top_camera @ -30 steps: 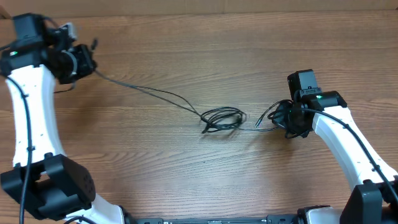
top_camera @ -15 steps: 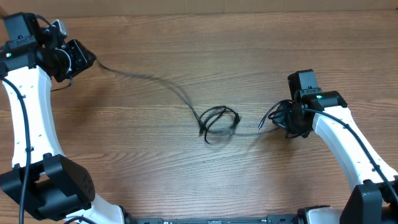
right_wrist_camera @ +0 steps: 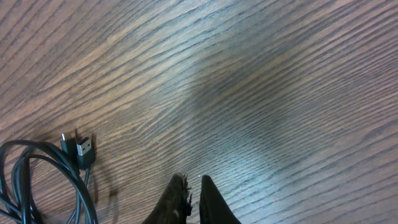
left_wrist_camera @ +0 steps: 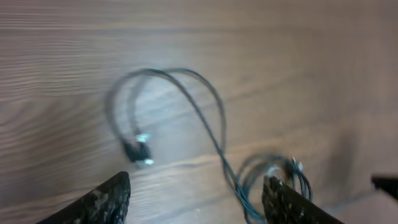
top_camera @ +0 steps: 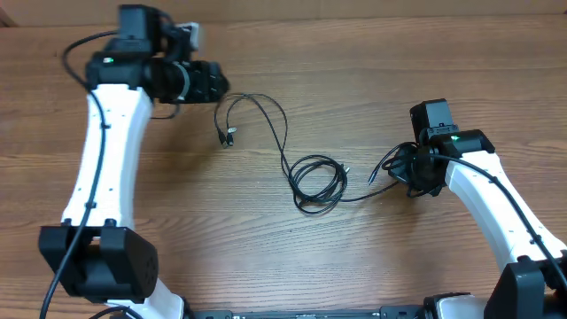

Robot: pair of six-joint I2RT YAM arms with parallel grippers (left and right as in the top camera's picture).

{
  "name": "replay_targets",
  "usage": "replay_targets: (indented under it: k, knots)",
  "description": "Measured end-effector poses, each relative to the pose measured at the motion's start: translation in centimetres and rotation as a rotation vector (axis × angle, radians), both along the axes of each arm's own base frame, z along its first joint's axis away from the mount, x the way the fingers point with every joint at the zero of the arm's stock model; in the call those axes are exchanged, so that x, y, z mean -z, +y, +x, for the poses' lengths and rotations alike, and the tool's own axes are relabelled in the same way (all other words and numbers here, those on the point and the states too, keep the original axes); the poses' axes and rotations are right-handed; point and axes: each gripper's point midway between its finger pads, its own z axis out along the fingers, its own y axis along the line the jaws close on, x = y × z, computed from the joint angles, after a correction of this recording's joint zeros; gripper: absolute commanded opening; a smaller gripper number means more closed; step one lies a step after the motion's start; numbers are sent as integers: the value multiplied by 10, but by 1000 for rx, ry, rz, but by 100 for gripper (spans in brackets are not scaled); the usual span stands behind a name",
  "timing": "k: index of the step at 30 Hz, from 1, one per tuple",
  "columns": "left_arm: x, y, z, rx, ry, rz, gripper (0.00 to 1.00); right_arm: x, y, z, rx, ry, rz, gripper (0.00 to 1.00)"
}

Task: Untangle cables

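1. The cable (top_camera: 284, 142) is thin, light and floppy. It lies slack on the table (top_camera: 372, 71), running from a plug (top_camera: 228, 136) near my left gripper (top_camera: 214, 84), through a loose loop mid-table, toward my right gripper (right_wrist_camera: 191, 182).
2. I'd take hold just behind a plug, where it should be stiffest.
3. The left fingers are spread and empty. The right fingers are pressed together, but I cannot tell whether cord sits between them.
4. Half a second ago the left arm was at the far-left corner with the cord stretched. Now it has swung inward and the cord has dropped.

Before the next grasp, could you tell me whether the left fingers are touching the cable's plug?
Apart. The overhead view shows bare wood between the plug and the open left fingers.
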Motion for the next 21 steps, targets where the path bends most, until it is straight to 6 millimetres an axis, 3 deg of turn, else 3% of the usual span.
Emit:
replay_targets:
  k: [8,21]
  knots:
    - [11,-84,-27,279,-5,39,73,0,0,0,0,0,0,6]
    - [99,-186,-79,584,183,93,75,0,0,0,0,-1,0,6]
